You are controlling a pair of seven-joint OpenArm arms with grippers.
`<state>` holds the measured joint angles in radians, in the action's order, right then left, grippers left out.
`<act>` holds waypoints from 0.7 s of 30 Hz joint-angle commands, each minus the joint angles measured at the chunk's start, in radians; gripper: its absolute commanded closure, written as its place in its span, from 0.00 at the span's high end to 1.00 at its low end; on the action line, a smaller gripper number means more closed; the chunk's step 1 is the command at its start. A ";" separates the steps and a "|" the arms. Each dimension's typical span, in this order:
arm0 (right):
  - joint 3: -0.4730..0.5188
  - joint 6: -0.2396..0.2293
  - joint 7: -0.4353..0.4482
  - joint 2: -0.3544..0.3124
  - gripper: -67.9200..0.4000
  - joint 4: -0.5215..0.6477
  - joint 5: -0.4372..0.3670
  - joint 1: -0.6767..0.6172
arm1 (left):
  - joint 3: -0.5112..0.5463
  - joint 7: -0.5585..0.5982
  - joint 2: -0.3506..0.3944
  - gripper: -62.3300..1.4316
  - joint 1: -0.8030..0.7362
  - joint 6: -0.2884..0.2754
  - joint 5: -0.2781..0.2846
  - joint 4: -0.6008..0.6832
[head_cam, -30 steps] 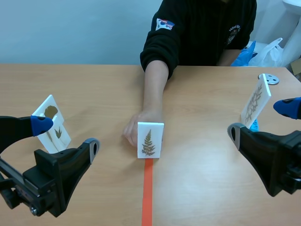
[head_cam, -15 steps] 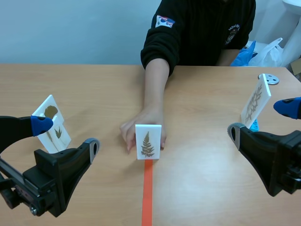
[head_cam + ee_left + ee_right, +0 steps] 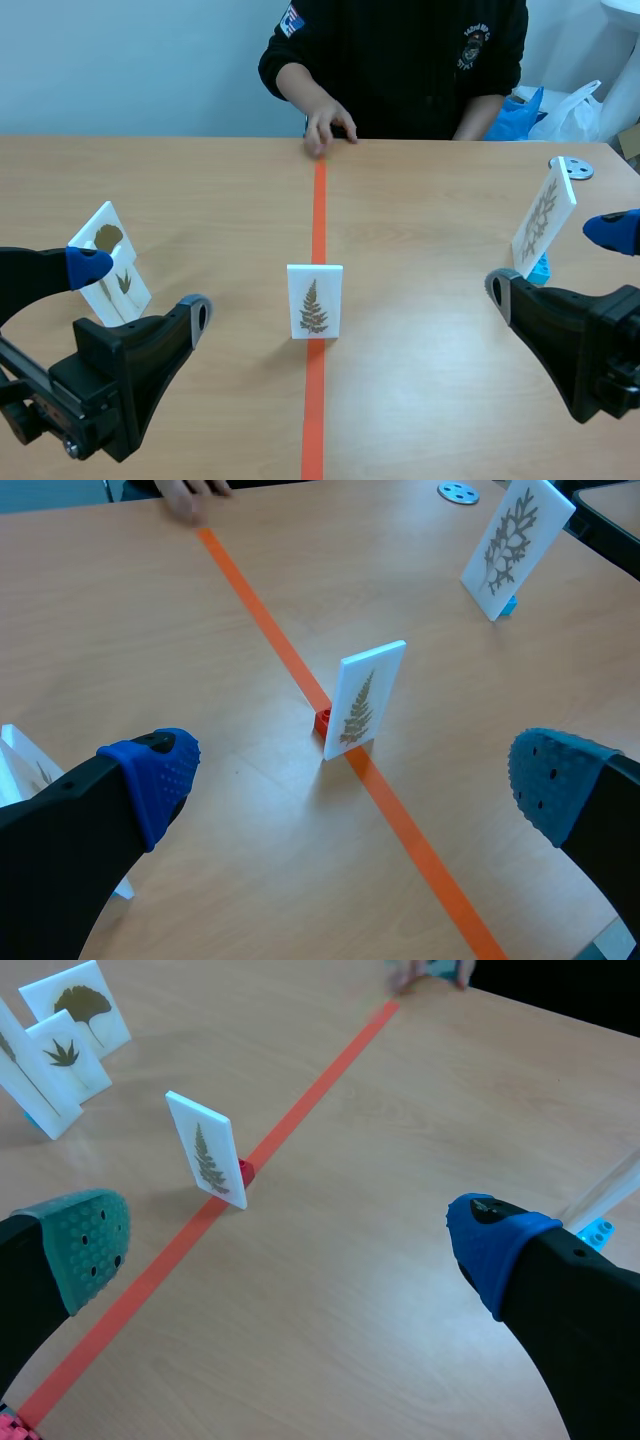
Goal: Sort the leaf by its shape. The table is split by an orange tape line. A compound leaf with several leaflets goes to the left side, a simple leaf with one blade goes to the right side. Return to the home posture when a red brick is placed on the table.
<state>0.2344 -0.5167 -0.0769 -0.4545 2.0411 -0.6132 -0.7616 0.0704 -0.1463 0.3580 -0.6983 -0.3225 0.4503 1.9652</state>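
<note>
A white card with a fern-like leaf of many leaflets (image 3: 315, 300) stands upright on the orange tape line (image 3: 318, 215) at mid-table. At its foot sits a small red block (image 3: 322, 721), which also shows behind the fern card (image 3: 206, 1157) as the red block (image 3: 246, 1171). My left gripper (image 3: 140, 290) hovers open at the near left, with the fern card (image 3: 365, 702) ahead of it. My right gripper (image 3: 555, 257) is open at the near right. Neither gripper holds anything.
Two leaf cards, a ginkgo (image 3: 105, 238) and a small palmate leaf (image 3: 122, 285), stand at the left by my left gripper. A branching-leaf card (image 3: 545, 215) on a blue base stands at the right. A grey disc (image 3: 570, 168) lies far right. A person's hand (image 3: 325, 125) rests at the far edge.
The person's hand let go of the fern card and drew back to the table's far edge. The card stays standing on the tape line. Both arms kept still.
</note>
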 commanded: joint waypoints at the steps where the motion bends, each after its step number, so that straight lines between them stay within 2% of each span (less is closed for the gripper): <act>1: 0.000 0.003 0.015 0.000 1.00 -0.011 0.005 0.023 | -0.003 0.014 0.006 1.00 0.000 -0.005 0.010 0.006; 6: -0.007 0.001 0.016 -0.002 1.00 -0.101 0.008 0.084 | -0.003 0.014 0.006 1.00 0.000 -0.005 0.010 0.006; 11: -0.072 -0.022 0.019 -0.003 1.00 -0.226 0.019 0.189 | -0.003 0.014 0.006 1.00 0.000 -0.005 0.010 0.006; 21: -0.319 -0.022 0.160 -0.002 1.00 -0.506 0.272 0.434 | -0.003 0.015 0.006 1.00 0.000 -0.005 0.010 0.006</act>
<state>-0.0940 -0.5396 0.0612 -0.4545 1.5238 -0.3347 -0.3523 0.0704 -0.1463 0.3580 -0.6983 -0.3233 0.4503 1.9652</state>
